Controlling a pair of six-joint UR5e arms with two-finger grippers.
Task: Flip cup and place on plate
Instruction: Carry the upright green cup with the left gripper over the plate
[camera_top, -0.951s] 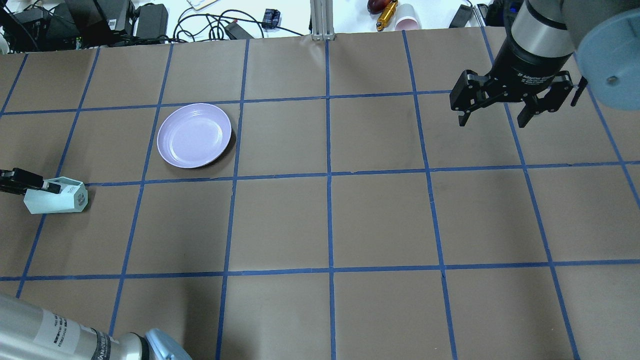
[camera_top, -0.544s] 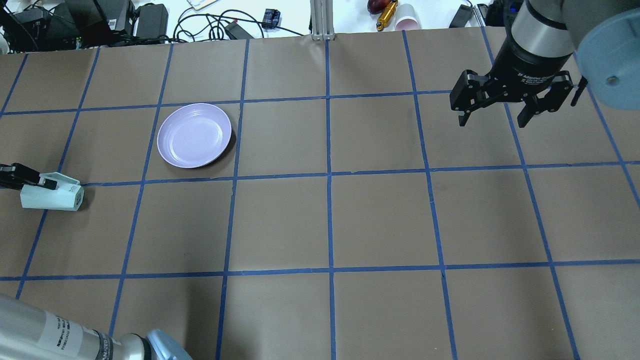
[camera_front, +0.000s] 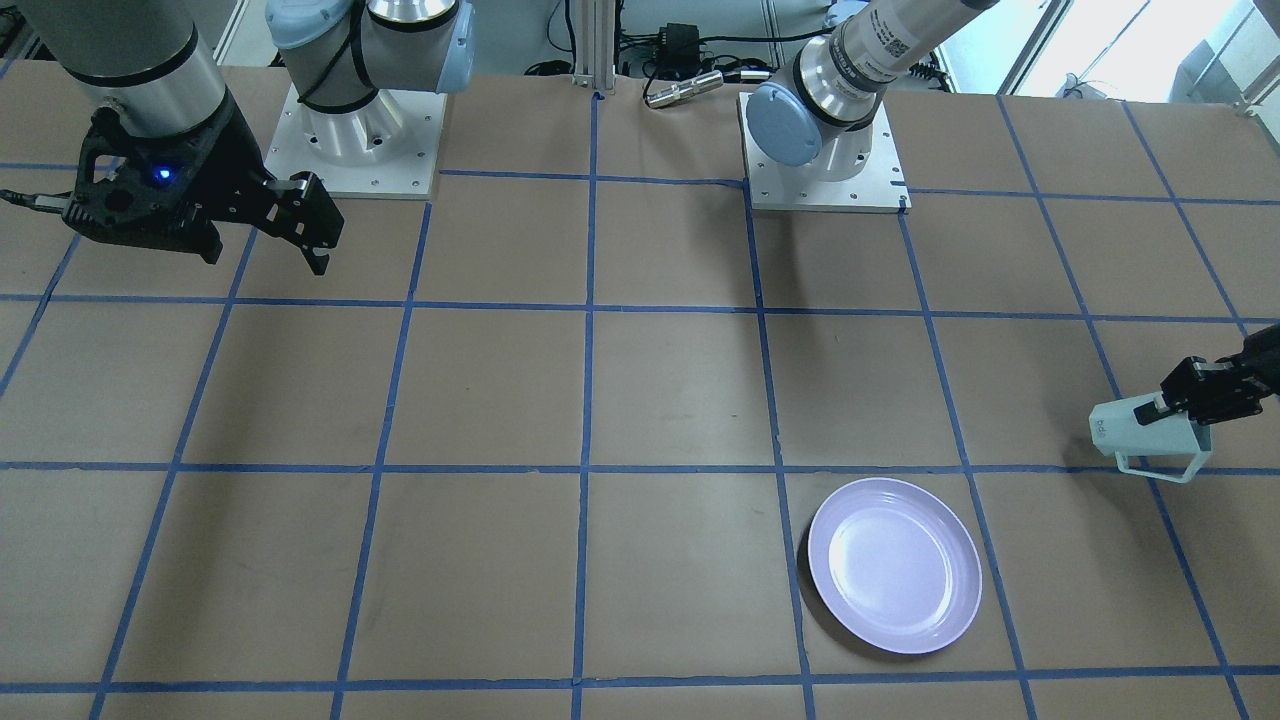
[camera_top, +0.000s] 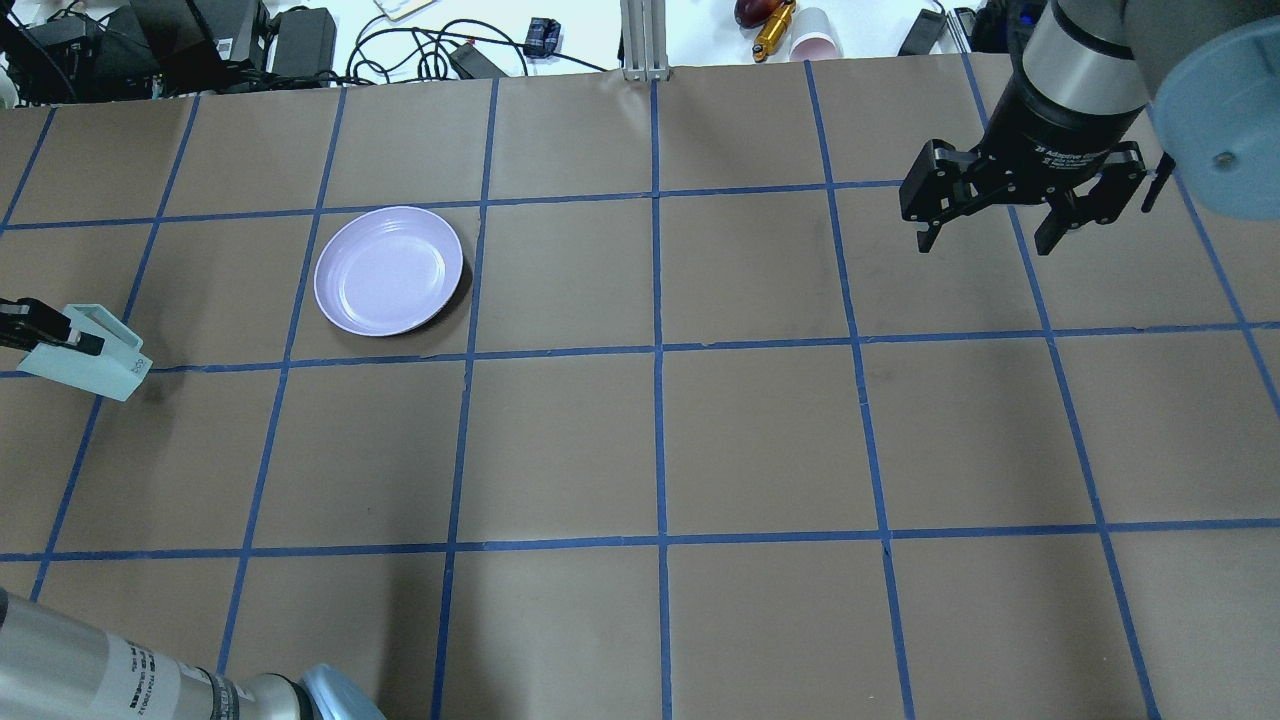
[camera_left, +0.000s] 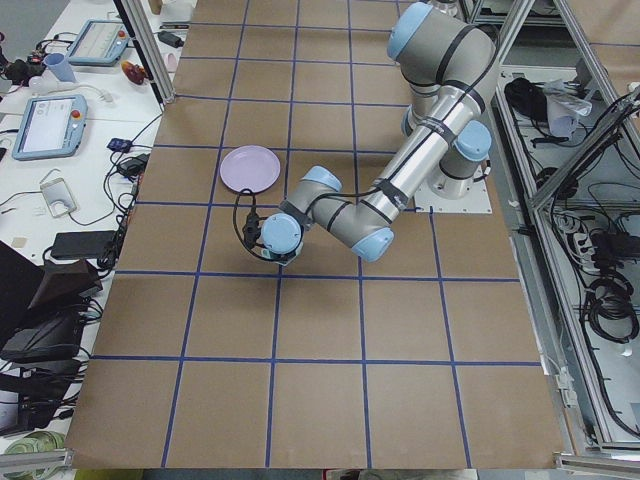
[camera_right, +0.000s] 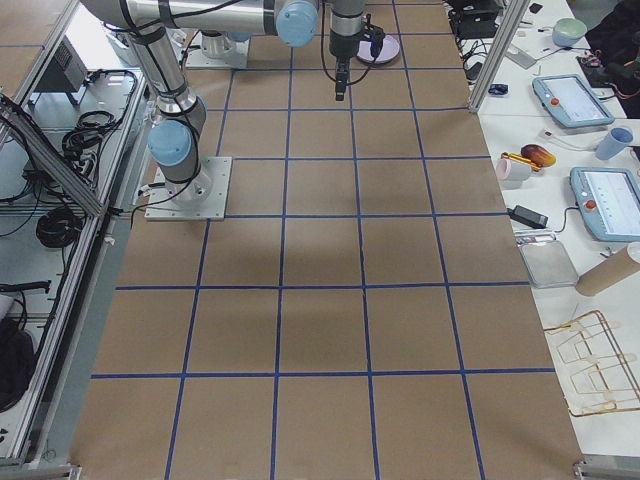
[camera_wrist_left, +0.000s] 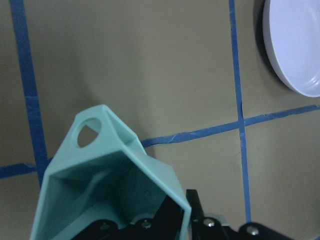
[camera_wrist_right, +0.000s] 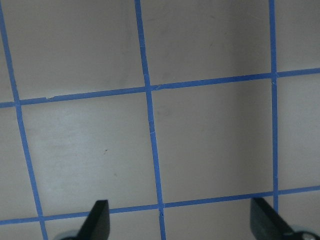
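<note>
The cup (camera_top: 88, 358) lies on its side in the air-side grip of the left gripper (camera_top: 62, 338), at the far left edge of the table (camera_top: 760, 440) in the overhead view. It sits left of the plate (camera_top: 388, 270), a little nearer the robot, and clear of it. Its long axis runs roughly across the table: the base with the small dark print points inward toward the table's middle, and the open mouth faces outward toward the wrist. The angular handle sticks out on the side away from the robot. The left gripper's jaws are closed on the cup's wall at the mouth end, with dark finger parts showing inside the opening in the left wrist view. The cup's lower side is clear of the paper. The right gripper (camera_top: 985, 240) hangs over the far right of the table with its jaws spread wide and nothing between them. The table is covered in brown paper marked into squares by blue tape (camera_top: 657, 350). Beyond its far edge is a white bench with cables (camera_top: 400, 45) and an aluminium post (camera_top: 640, 40).
</note>
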